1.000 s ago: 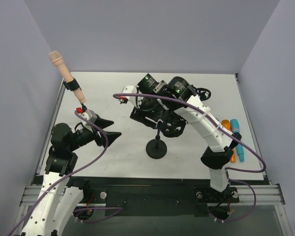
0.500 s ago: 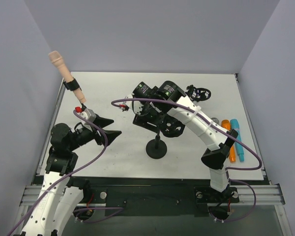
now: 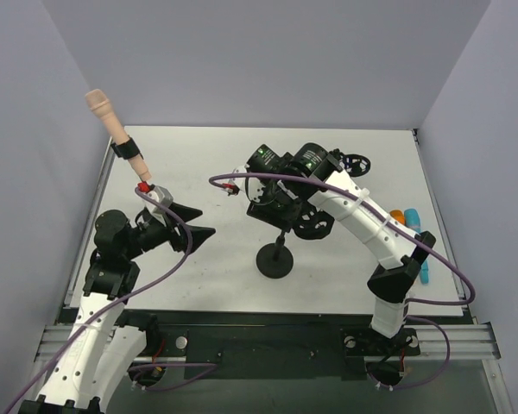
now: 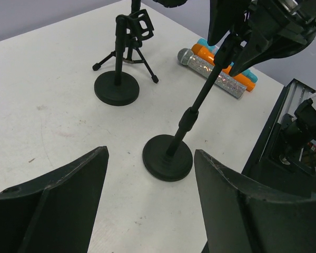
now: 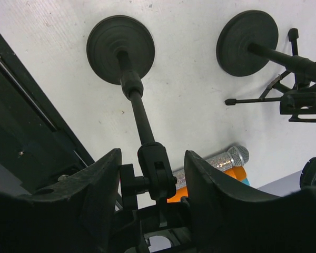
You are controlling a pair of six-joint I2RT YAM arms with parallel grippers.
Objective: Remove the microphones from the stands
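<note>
A peach microphone [image 3: 102, 112] sits in a black clip [image 3: 127, 149] on a stand at the table's far left, tilted up and out past the table edge. My left gripper [image 3: 205, 222] is open and empty, to the right of and nearer than that stand, pointing at the round base [image 4: 167, 158] of a middle stand [image 3: 274, 259]. My right gripper [image 3: 283, 216] is open, its jaws on either side of the middle stand's top joint [image 5: 157, 171]. No microphone shows in the middle stand.
A second round-base stand [image 4: 117, 88] and a small tripod with an empty clip [image 4: 139, 25] stand at the back right [image 3: 354, 162]. Silver [image 4: 216, 71], orange [image 3: 397, 216] and blue [image 3: 413, 220] microphones lie by the right edge.
My right gripper swung left, then back right, staying over the middle stand's top. My left gripper stayed almost still. The peach microphone has not moved.
</note>
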